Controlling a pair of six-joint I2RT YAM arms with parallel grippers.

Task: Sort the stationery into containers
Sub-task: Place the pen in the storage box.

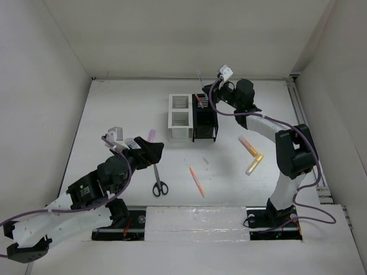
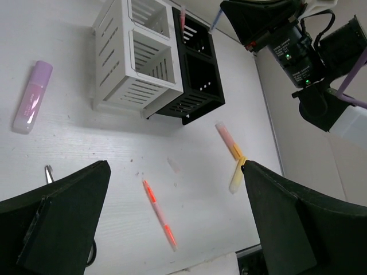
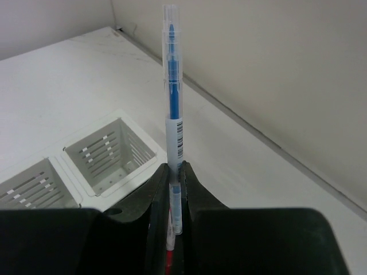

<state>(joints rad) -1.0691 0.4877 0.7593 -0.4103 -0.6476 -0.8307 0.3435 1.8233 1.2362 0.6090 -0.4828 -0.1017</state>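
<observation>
Blue pen (image 3: pixel 172 103) upright, pinched in right tool (image 3: pixel 174 170)

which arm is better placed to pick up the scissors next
Left. The left gripper is open and empty, close to the blade tips of the scissors. The right gripper is shut on a blue pen, far off at the black organizer.

The left tool (image 2: pixel 172 229) and right tool (image 3: pixel 176 172) are black, arms (image 1: pixel 292 152) black-and-white, cables (image 2: pixel 350 83) purple.
</observation>
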